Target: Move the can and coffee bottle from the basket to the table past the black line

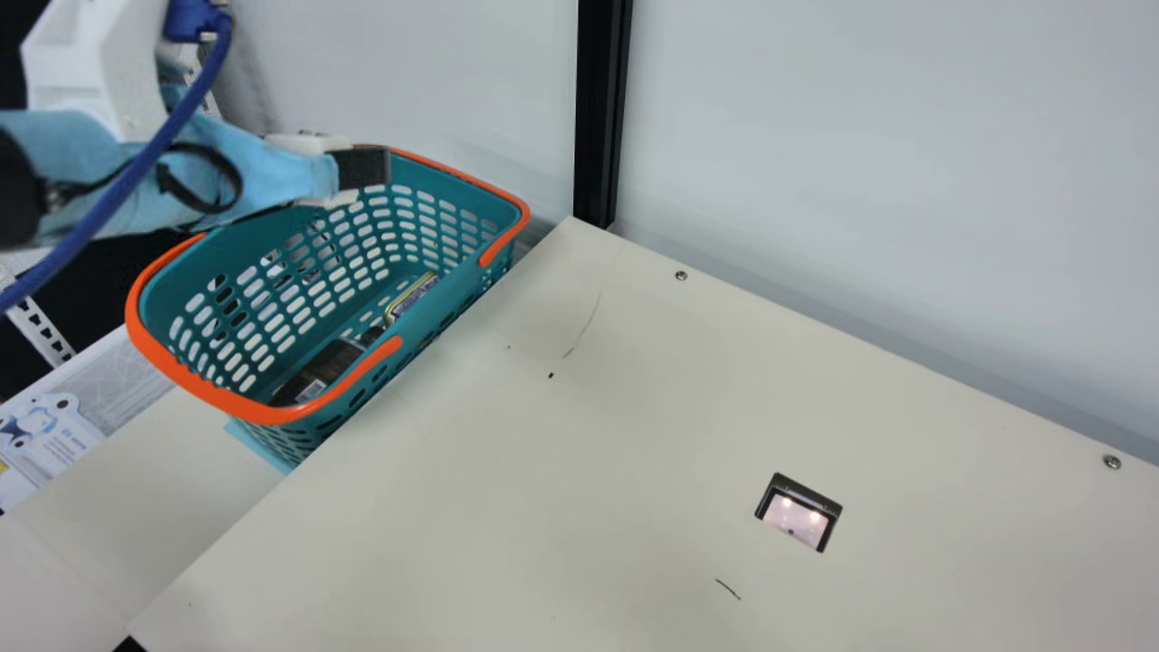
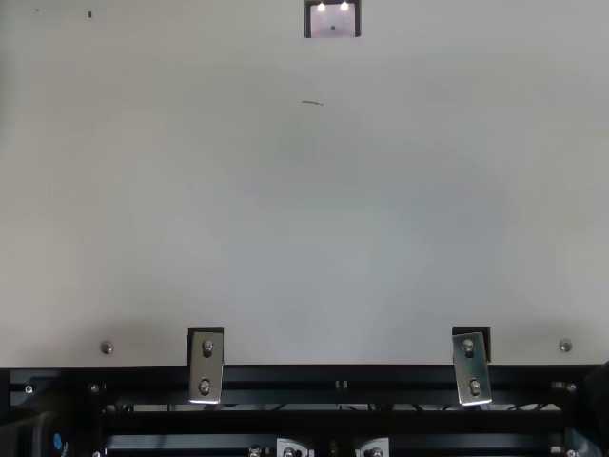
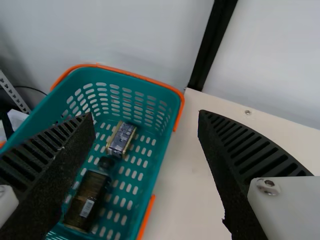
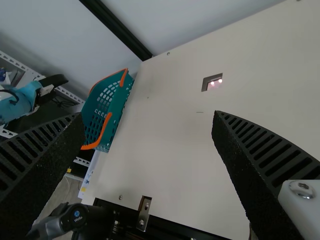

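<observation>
Over the basket [image 1: 272, 412] in the main view is my left gripper [image 1: 367, 169], above its far-left side. The coffee bottle [image 1: 321, 371] and the can [image 1: 412, 299] lie inside, low in the basket. In the left wrist view the dark bottle [image 3: 86, 201] lies with its black cap beside the can [image 3: 121, 139], on the floor of the basket [image 3: 172, 115]. There my left gripper [image 3: 147, 150] stands open, holding nothing. My right gripper [image 4: 150, 155] is open and empty in the right wrist view, with the basket [image 4: 120, 107] farther off.
The cream table [image 1: 543, 507] extends right of the basket, with a square cutout [image 1: 799, 512] and short black marks. A black post [image 1: 599, 109] and pale wall panels stand behind. Metal brackets [image 2: 206, 367] and a black frame line the table's edge in the top view.
</observation>
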Controlling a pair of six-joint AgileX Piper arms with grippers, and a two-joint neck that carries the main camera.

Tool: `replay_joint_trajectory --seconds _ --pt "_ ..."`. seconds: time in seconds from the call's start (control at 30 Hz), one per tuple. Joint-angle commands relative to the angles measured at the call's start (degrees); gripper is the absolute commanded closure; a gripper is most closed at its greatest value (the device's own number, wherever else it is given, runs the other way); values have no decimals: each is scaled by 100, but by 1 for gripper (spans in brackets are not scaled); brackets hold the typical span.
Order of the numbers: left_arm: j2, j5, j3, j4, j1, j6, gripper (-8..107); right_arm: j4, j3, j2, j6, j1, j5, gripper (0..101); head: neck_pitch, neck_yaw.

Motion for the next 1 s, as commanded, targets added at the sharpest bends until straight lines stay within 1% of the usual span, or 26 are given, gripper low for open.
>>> replay_joint_trajectory --seconds 0.0,0.2,0.67,0.77,0.97 --pt "468 40 -260 -26 168 349 9 0 0 0 0 0 0 0 -166 -4" --pt "1214 181 -703 -26 517 842 9 0 0 0 0 0 0 0 -166 -4" --pt "2769 849 -1563 -3 1011 1806 9 0 0 0 0 0 0 0 -166 -4" --pt "3079 1002 -1780 -127 1095 2188 9 0 0 0 0 0 0 0 -166 -4" --pt "3682 1478 -2329 -641 1227 3202 9 0 0 0 0 0 0 0 -166 -4"
